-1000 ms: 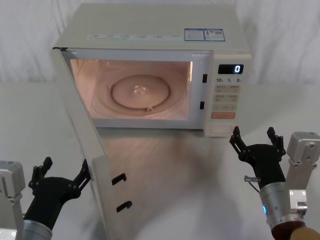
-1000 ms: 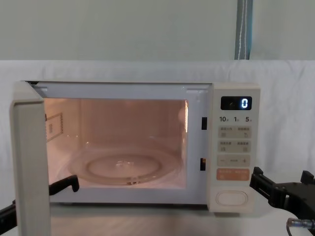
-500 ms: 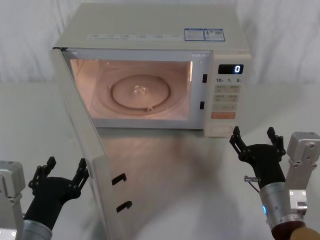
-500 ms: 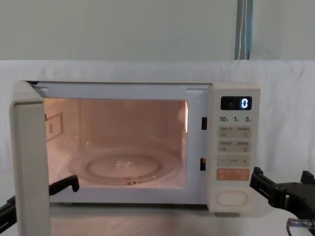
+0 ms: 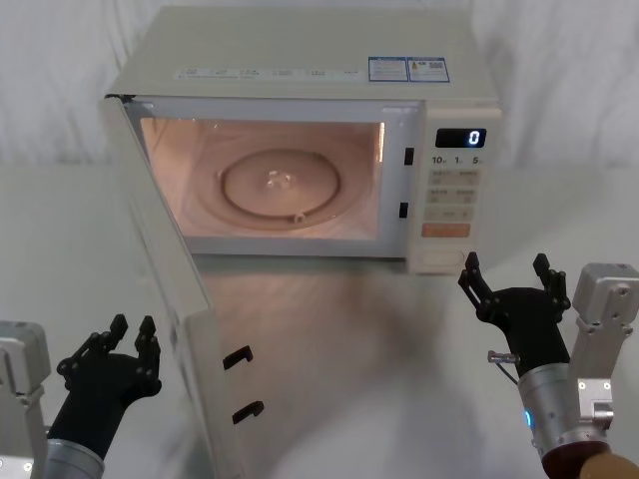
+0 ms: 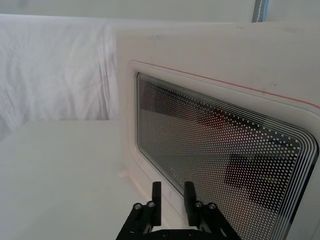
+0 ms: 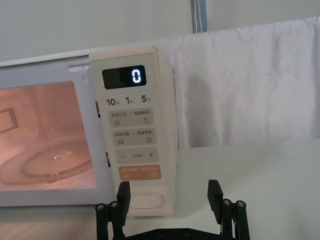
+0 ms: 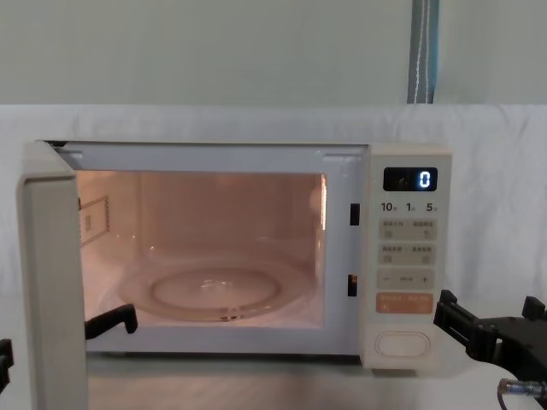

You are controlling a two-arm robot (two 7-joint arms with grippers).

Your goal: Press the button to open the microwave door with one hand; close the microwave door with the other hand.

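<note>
The microwave door (image 5: pixel 165 289) stands swung wide open to the left, its edge toward me; the left wrist view looks onto its outer face and dark dotted window (image 6: pixel 225 165). My left gripper (image 5: pixel 133 327) sits low on the door's outer side, fingers (image 6: pixel 156 192) drawn almost together with nothing between them, just short of the panel. The wide cream button (image 5: pixel 436 257) lies at the foot of the control panel (image 7: pixel 145 201). My right gripper (image 5: pixel 504 264) hovers open a little in front of and to the right of the button (image 8: pixel 402 343), apart from it (image 7: pixel 169 192).
The lit cavity holds a glass turntable (image 5: pixel 280 186). Two black latch hooks (image 5: pixel 237 356) stick out of the door's free edge. An orange key (image 7: pixel 140 172) sits above the button; the display (image 8: pixel 410 179) reads 0. White cloth hangs behind the white table (image 5: pixel 379 359).
My left gripper's fingers have drawn together from wide open to a narrow gap and come away from the door's edge. The door and right gripper have not moved.
</note>
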